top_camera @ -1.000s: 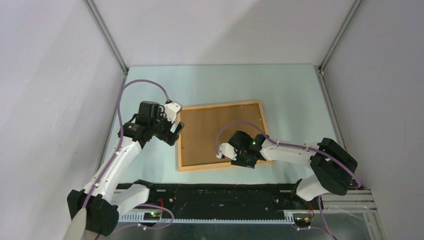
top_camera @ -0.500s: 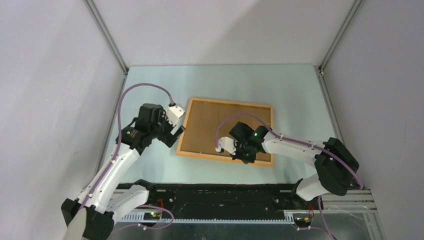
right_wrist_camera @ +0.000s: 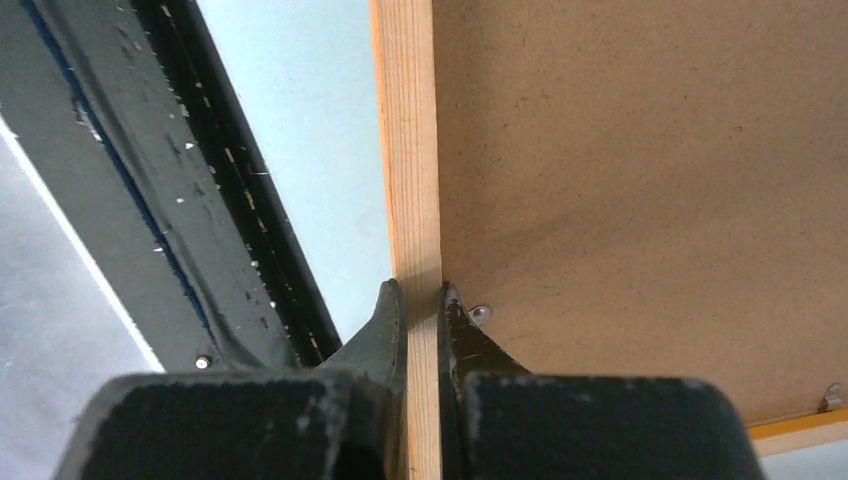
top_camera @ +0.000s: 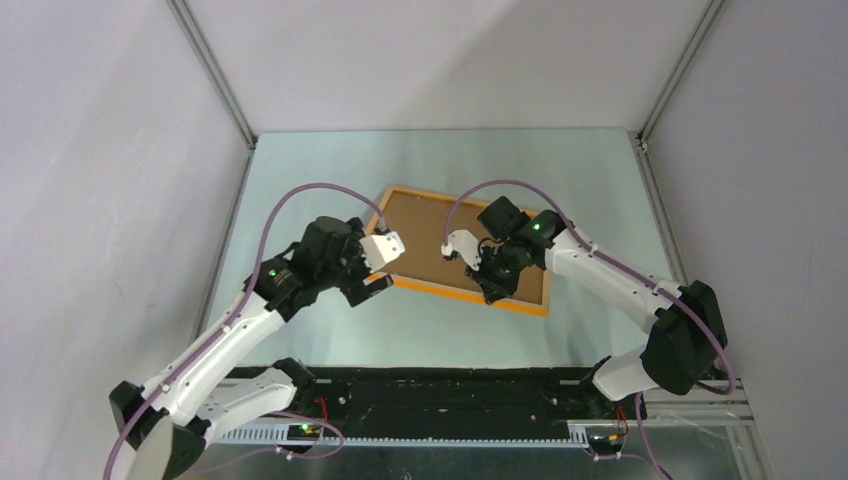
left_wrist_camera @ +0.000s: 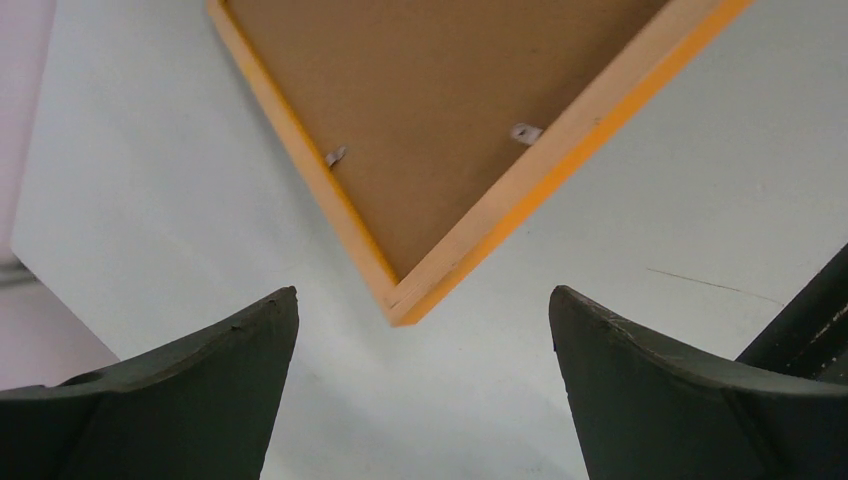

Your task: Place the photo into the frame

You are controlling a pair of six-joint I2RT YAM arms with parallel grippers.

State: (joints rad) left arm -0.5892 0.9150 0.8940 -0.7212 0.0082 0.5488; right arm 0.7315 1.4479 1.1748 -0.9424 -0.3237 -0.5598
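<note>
quick update, stuff moved in the last second. left pincer (left_wrist_camera: 422, 300) has its fingers wide apart with nothing between them but air. the left arm has swung in to the right, so the near-left corner of the frame (top_camera: 440, 290) now sits just ahead of the gap in its wrist view, not touching. the frame itself got shoved and turned: a second ago it lay nearly square to the arms, now it's skewed, left end swung away from the bases, and the whole thing sits further out on the table (top_camera: 560, 180). it's back-side up, brown backing board (top_camera: 420, 235) showing, with little metal tabs (left_wrist_camera: 525, 132) along the inner edge. can't tell if any part of it is lifted off the table. on the right, the right pincer (right_wrist_camera: 418, 290) was half open a second ago and is now clamped on the frame's near rail, one finger outside the wood, one on the board side. the photo isn't visible in any view, so i can't say where it is, maybe under the board, maybe not. my read: the right arm has the frame pinned and the left is lining up on the corner, probably to work the tabs or the board, so the photo part isn't done yet.
</note>
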